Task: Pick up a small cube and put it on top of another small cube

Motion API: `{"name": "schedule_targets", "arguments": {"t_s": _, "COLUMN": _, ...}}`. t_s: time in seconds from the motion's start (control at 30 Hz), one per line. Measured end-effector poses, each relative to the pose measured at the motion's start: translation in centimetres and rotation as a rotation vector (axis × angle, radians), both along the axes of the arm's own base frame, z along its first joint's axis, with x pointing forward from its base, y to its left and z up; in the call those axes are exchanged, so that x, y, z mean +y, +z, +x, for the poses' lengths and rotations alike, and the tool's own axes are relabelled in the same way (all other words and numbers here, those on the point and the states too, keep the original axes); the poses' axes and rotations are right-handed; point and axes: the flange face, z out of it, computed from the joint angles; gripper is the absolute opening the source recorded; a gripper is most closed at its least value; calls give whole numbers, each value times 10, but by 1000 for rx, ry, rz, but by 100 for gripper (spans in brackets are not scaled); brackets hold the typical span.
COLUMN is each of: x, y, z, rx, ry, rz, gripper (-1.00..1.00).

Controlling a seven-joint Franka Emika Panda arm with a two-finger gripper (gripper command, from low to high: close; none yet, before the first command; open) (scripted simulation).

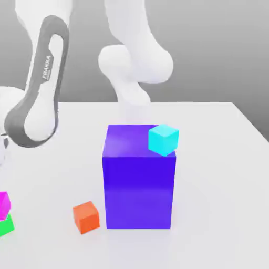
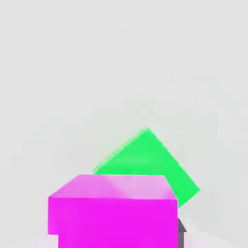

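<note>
Standing mid-desk [image 1: 220,157], a tall blue-purple block [image 1: 139,184] carries a cyan cube [image 1: 163,140]. At the exterior view's left edge, the magenta cube [image 1: 3,204] sits on the green cube [image 1: 6,226], corners turned askew; neither has a long axis. Claw state: cannot tell.

"FRANKA" lettering on robot arm [image 1: 46,68] link.

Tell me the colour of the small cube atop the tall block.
Cyan, clearest in the exterior view.

A simulated test bench: bare white table [image 1: 220,157], flat grey backdrop, plain coloured blocks.
</note>
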Motion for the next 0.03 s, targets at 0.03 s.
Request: {"name": "schedule_targets", "arguments": {"t_s": 0.03, "x": 0, "y": 0, "z": 0, "rx": 0, "ry": 0, "rz": 0, "gripper": 100}}
